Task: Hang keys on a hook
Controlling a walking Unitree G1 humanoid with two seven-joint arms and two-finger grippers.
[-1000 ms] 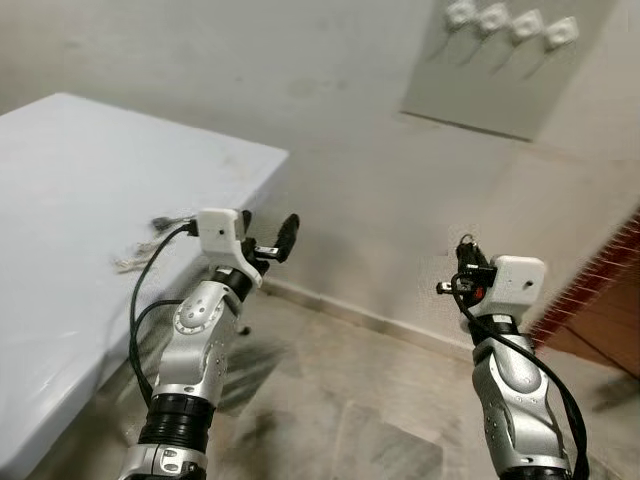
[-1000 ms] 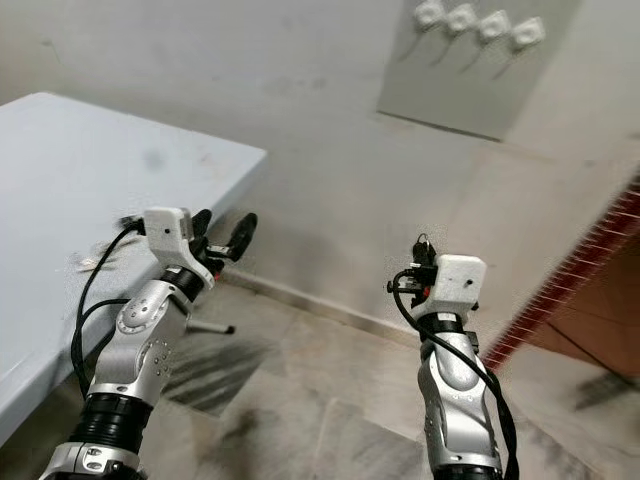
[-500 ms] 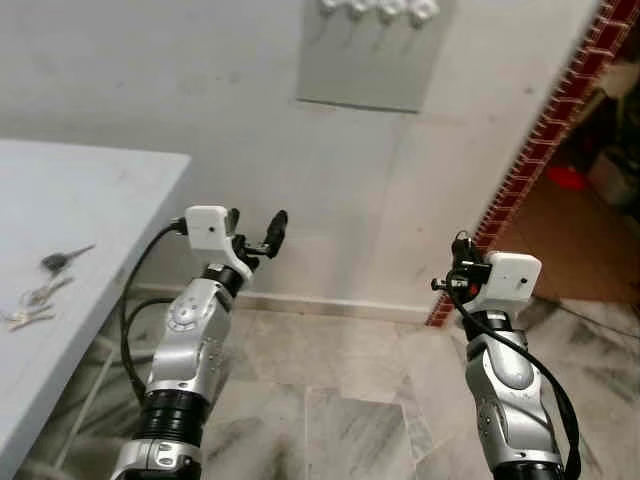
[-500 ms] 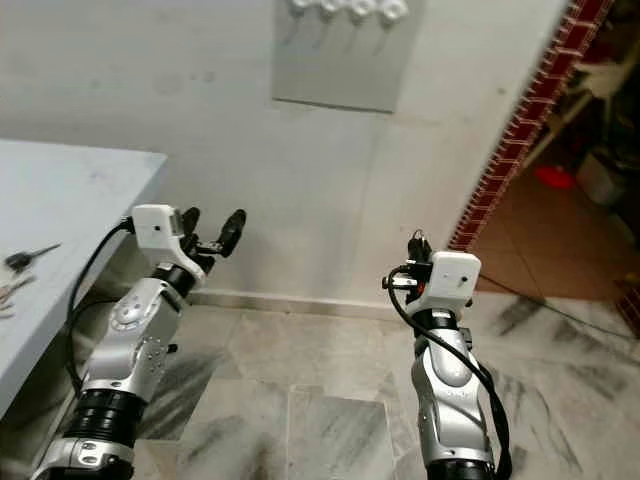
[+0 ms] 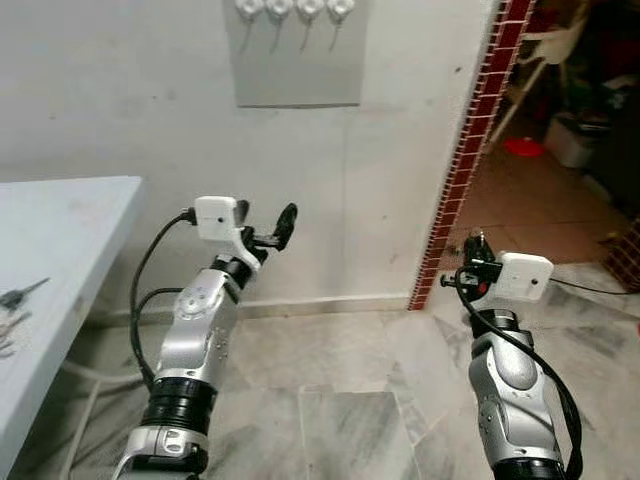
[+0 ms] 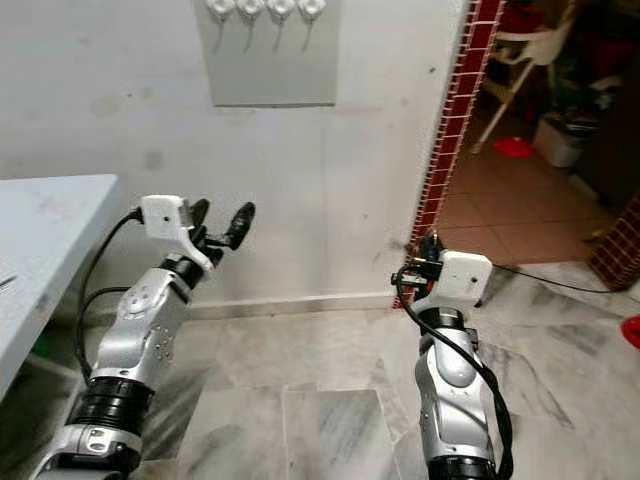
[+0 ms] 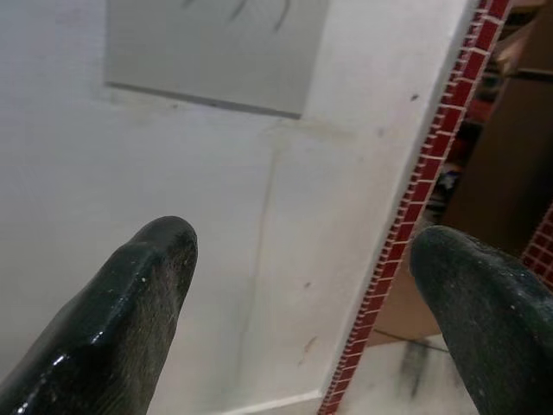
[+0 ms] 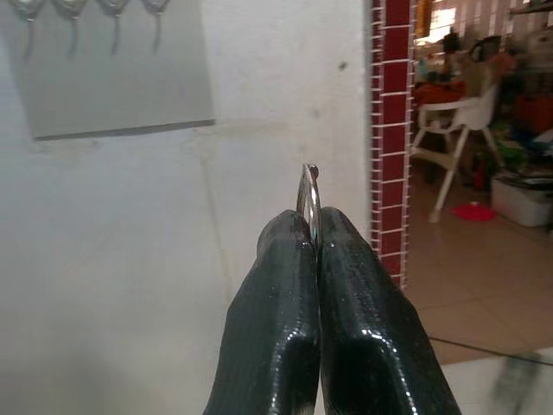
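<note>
At 12 o'clock: grey wall panel with four white hooks (image 5: 295,45)
Right tool (image 8: 309,233): pinching silver metal key ring (image 8: 308,192)
Left tool (image 7: 302,285): spread — empty

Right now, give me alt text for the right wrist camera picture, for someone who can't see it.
Two black fingers of the right gripper are pressed together on a thin metal key ring that sticks out past their tips. Behind is a white wall with a grey hook board, and a red-tiled doorway edge.
</note>
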